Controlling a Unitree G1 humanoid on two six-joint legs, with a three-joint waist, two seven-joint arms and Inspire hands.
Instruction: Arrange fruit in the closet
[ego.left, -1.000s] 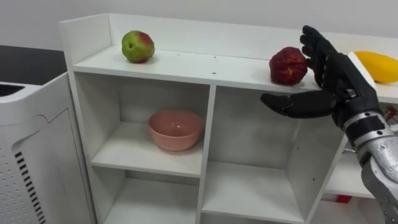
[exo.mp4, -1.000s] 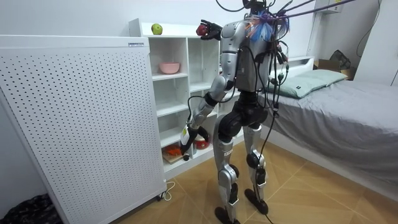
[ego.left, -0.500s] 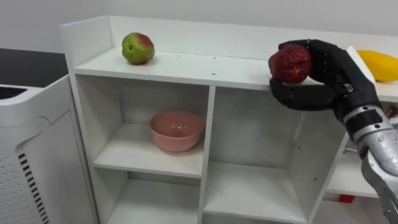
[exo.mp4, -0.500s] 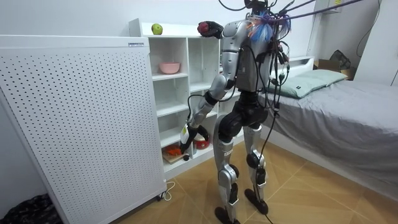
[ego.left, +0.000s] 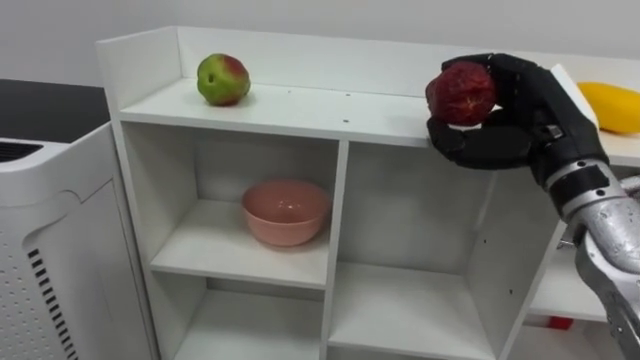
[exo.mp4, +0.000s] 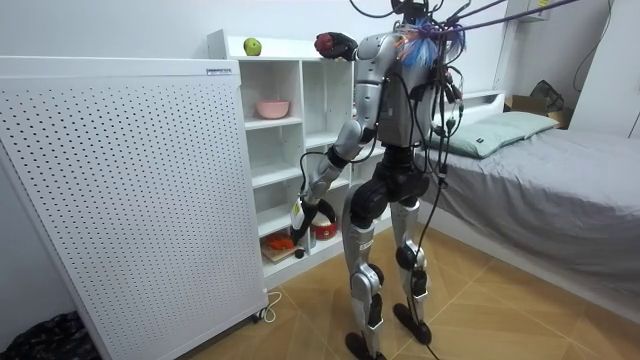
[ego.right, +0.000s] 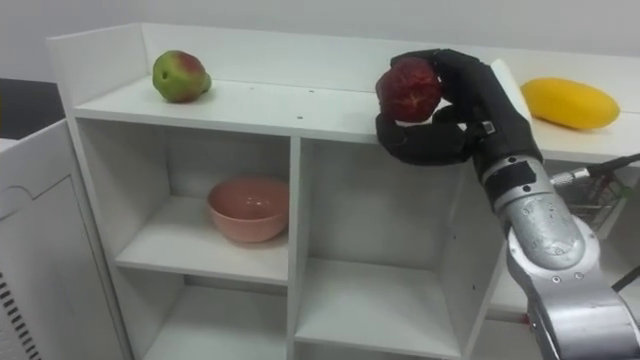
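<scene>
A dark red fruit is just above the front edge of the white closet's top shelf, right of the middle. My right hand is shut on it, thumb below and fingers curled over its far side. A green-red apple lies at the top shelf's left end and a yellow mango at its right end. In the room view I stand facing the closet with the right hand raised to the top, while the left hand hangs low by the lower shelves.
A pink bowl sits in the upper left compartment; the compartment to its right holds nothing. A white perforated cabinet stands close on my left. In the room view, red and orange items lie on a bottom shelf and a bed stands on my right.
My right hand went from open beside the red fruit to curled round it, then raised it slightly off the shelf and a little to the left.
</scene>
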